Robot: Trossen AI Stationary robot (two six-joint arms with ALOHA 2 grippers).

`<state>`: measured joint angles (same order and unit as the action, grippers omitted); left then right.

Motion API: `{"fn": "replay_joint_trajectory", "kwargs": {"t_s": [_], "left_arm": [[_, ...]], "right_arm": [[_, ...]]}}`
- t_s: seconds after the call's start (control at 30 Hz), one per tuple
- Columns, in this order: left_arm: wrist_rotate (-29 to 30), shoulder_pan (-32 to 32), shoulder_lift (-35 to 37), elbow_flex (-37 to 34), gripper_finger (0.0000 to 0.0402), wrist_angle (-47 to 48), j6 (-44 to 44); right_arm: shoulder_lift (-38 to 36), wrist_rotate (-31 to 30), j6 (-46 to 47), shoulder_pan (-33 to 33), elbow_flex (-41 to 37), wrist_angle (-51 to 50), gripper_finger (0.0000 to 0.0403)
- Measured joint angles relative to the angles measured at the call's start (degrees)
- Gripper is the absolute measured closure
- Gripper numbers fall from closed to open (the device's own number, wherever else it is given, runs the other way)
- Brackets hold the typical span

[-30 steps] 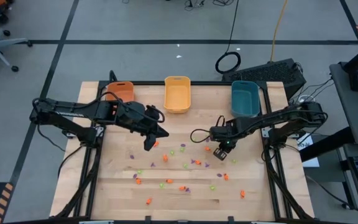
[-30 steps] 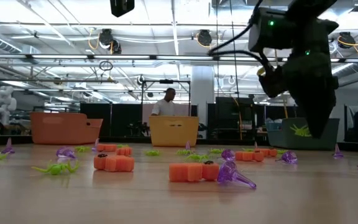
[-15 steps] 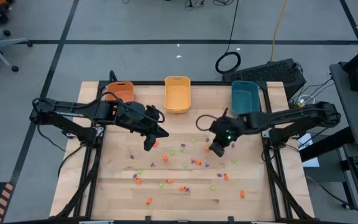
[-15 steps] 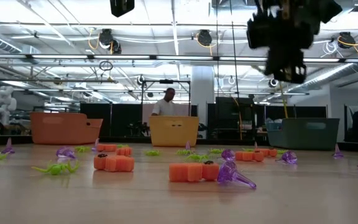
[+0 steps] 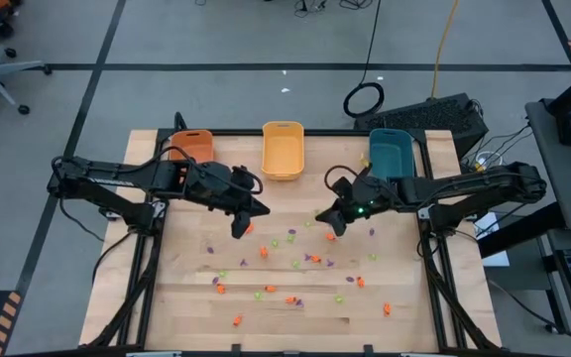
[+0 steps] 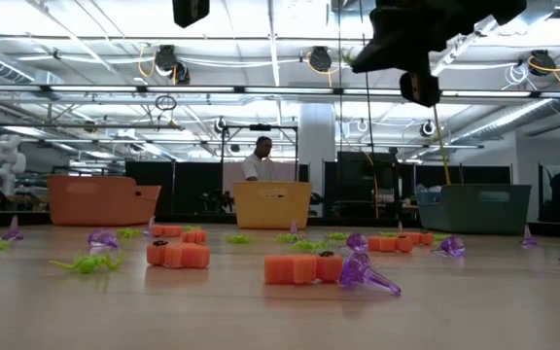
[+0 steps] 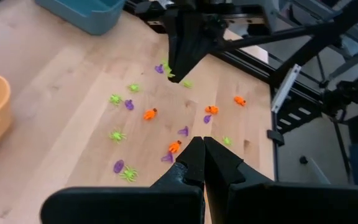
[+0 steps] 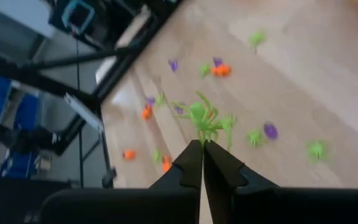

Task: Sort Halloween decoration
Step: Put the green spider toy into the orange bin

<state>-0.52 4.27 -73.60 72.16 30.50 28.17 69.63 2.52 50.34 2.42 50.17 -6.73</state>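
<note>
Wooden table (image 5: 186,307), right pincer (image 8: 202,147) raised, pinching green spider (image 8: 205,119)

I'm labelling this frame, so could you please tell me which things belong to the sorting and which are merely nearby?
Job: orange, green and purple trinkets on the table; green spider in the right gripper; orange bin, yellow bin, teal bin.
Nearby: cable coil, black case, person.

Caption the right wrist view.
Right gripper shut on a light green plastic spider, lifted above the trinket-strewn wooden table.
</note>
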Motion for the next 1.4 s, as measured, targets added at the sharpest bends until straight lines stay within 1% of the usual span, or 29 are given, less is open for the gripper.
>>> {"fn": "replay_joint_trajectory", "kwargs": {"t_s": [0.33,0.47,0.57,0.7,0.87,0.93,1.0,1.07,1.17,1.23,1.4], "left_arm": [[5.25,0.00,0.00,0.00,0.0402,-0.17,0.02],[7.49,-0.04,0.00,0.00,0.0396,-2.92,0.06],[9.22,-0.56,0.00,0.00,0.0371,-6.58,2.36],[9.80,-2.16,0.00,0.00,0.0311,-10.32,6.03],[9.89,-3.27,0.00,0.00,0.0228,-14.14,5.55],[9.89,-3.51,0.00,0.00,0.0203,-16.54,5.05],[9.92,-3.56,-0.29,0.00,0.0185,-19.79,2.59],[10.01,-3.41,-1.05,0.00,0.0174,-23.40,-0.96],[11.19,-3.07,-2.62,0.00,0.0169,-27.25,-4.91],[12.52,-3.03,-3.70,0.00,0.0169,-29.20,-6.16],[13.06,-2.74,-6.42,0.00,0.0168,-30.22,-6.50]], "right_arm": [[0.00,-5.43,-0.55,-0.04,0.00,6.38,0.0403],[0.00,-5.58,-2.91,-0.45,0.00,7.90,0.0403],[0.00,-5.51,-4.10,-0.55,0.21,9.36,0.0403],[-0.04,-5.50,-7.12,-0.55,2.75,8.70,0.0403],[0.00,-5.52,-13.68,-0.59,6.40,7.56,0.0403],[-0.04,-5.61,-15.15,-0.84,8.04,6.52,0.0403],[0.22,-5.65,-15.81,-1.29,9.24,5.13,0.0403],[0.37,-5.71,-16.76,-1.75,9.81,3.72,0.0403],[0.32,-5.81,-18.02,-2.35,10.54,3.48,0.0403],[0.24,-5.76,-18.45,-2.77,10.56,3.40,0.0403],[0.33,-5.68,-18.46,-3.58,10.56,2.90,0.0403]]}}
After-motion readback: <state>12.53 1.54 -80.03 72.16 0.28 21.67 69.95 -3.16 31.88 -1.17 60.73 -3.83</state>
